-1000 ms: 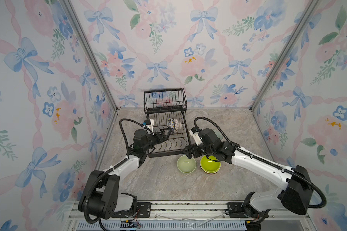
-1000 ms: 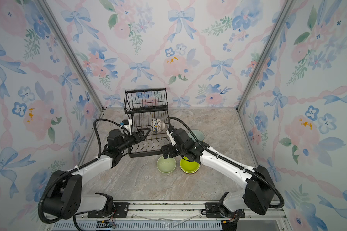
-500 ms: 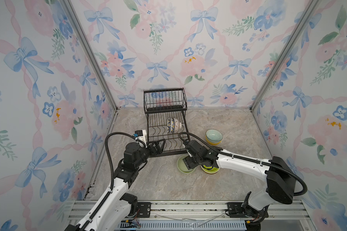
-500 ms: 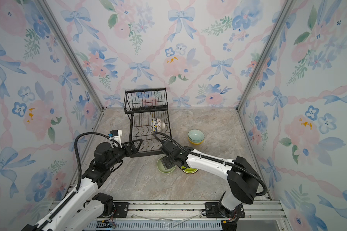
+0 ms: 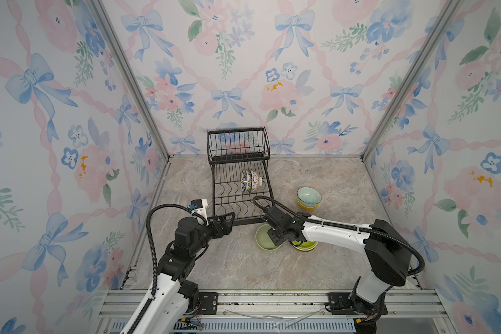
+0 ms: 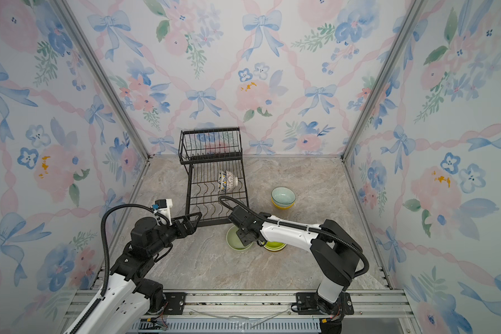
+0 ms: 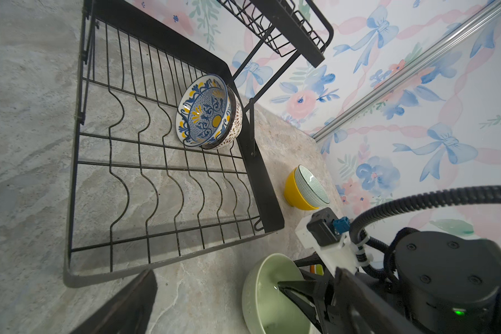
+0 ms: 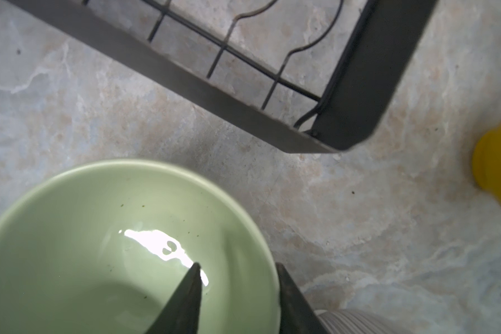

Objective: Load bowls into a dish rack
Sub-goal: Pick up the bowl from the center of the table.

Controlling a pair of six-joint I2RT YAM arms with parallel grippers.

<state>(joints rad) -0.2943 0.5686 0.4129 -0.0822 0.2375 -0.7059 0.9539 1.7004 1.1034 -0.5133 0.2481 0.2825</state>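
Now your right arm (image 5: 330,231) stretches low across the bench (image 5: 243,266), jaws straddling the rim of the pale green bowl (image 5: 262,238) before the dish rack (image 5: 243,222); whether they pinch, you cannot tell. Your left arm (image 5: 191,234) hovers beside the rack's front corner, jaws spread.

Black dish rack (image 7: 268,191), blue-and-yellow patterned bowl (image 7: 206,112), pale green bowl (image 8: 99,245), lime green bowl (image 5: 308,245), pale teal bowl (image 5: 308,196), yellow bowl (image 7: 294,191), grey marbled table (image 5: 243,269).

The black wire dish rack (image 5: 237,160) stands far centre, a blue-patterned bowl (image 5: 250,180) on edge in its lower tray. A pale green bowl (image 5: 262,238) and a lime green bowl (image 5: 308,245) sit upright just nearer. To the right, a teal bowl (image 5: 308,195) nests in a yellow bowl (image 5: 305,206).
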